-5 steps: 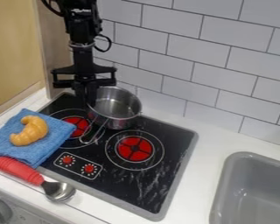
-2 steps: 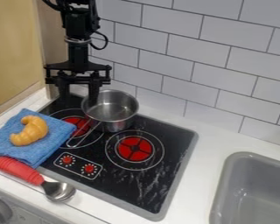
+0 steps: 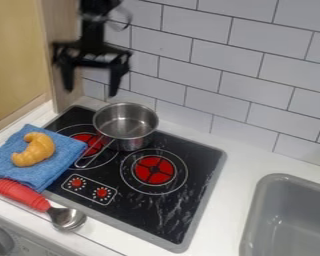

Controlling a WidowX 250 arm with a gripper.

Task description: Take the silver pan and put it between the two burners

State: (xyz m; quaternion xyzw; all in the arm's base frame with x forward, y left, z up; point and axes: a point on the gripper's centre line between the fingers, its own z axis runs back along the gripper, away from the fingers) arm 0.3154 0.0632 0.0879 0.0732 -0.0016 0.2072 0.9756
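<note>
The pincer is held open and empty above the back left corner of the stove, its fingers spread wide and well clear of the silver pan. Between the earlier frames the grip is released and the pan is shifted slightly to the left; since then the pincer is raised and the pan is left where it stands. The placing can therefore be judged as done or nearly done.

The pan is seated upright at the back of the stove, between the left burner and the right burner from side to side, but set back towards the tiled wall. Its handle is laid across the left burner's ring. If a more central spot is wanted, a small pull forward may be called for.

No lettering can be read; only small white marks are printed around the red knobs.

Farther out, a croissant is set on a blue cloth, and a red-handled spoon is laid in front on the white surface. A grey sink is fitted at the right.
</note>
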